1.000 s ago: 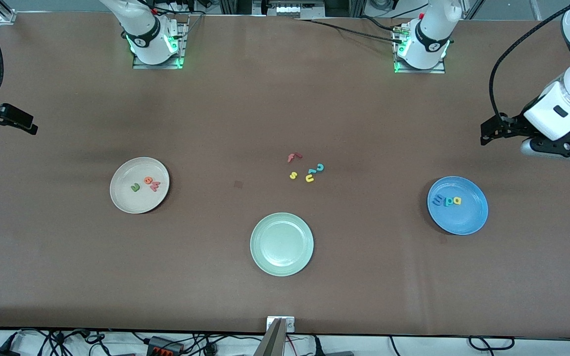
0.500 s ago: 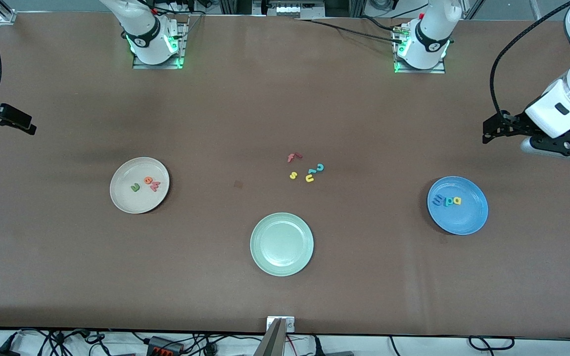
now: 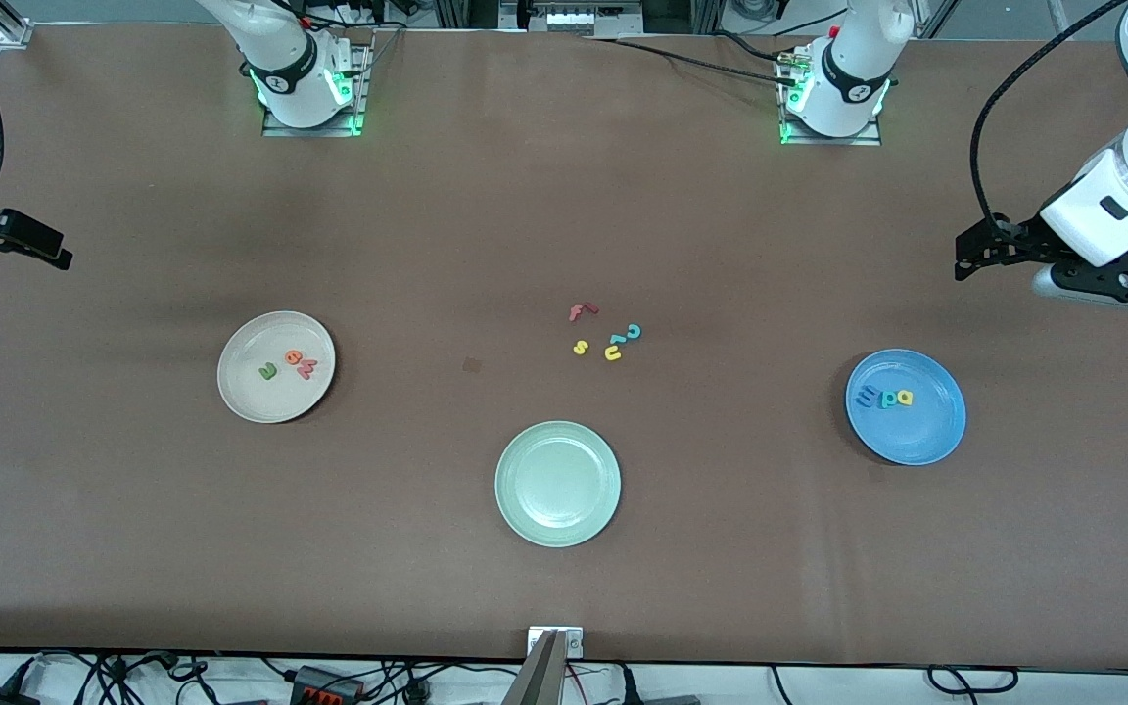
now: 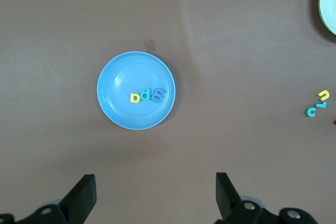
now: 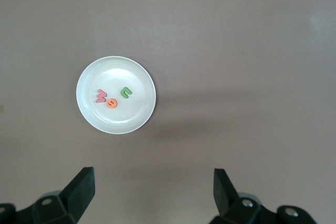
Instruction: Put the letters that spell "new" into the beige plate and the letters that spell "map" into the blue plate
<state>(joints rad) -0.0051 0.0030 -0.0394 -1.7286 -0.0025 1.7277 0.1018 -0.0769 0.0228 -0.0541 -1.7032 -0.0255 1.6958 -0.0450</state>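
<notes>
The beige plate point(image 3: 243, 394) holds the green n point(image 3: 267, 371), the orange e point(image 3: 293, 358) and the salmon w point(image 3: 306, 368). In the blue plate point(image 3: 919, 438) lie the blue m point(image 3: 864, 397), teal p point(image 3: 885, 399) and yellow a point(image 3: 904, 398) in a row. My left gripper point(image 3: 965, 258) hangs open and empty over bare table at the left arm's end, the blue plate point(image 4: 119, 115) showing below it in its wrist view. My right gripper point(image 3: 57, 255) is open and empty over the table's edge at the right arm's end, looking down on the beige plate point(image 5: 103, 122).
An empty pale green plate point(image 3: 557, 483) sits nearest the front camera, mid-table. Farther from the camera lie loose letters: a red f point(image 3: 581, 311), a yellow s point(image 3: 581, 347), a teal c point(image 3: 633, 332) and a yellow u point(image 3: 613, 352).
The left arm has barely moved. The right gripper has barely shifted. Plates and letters have not moved.
</notes>
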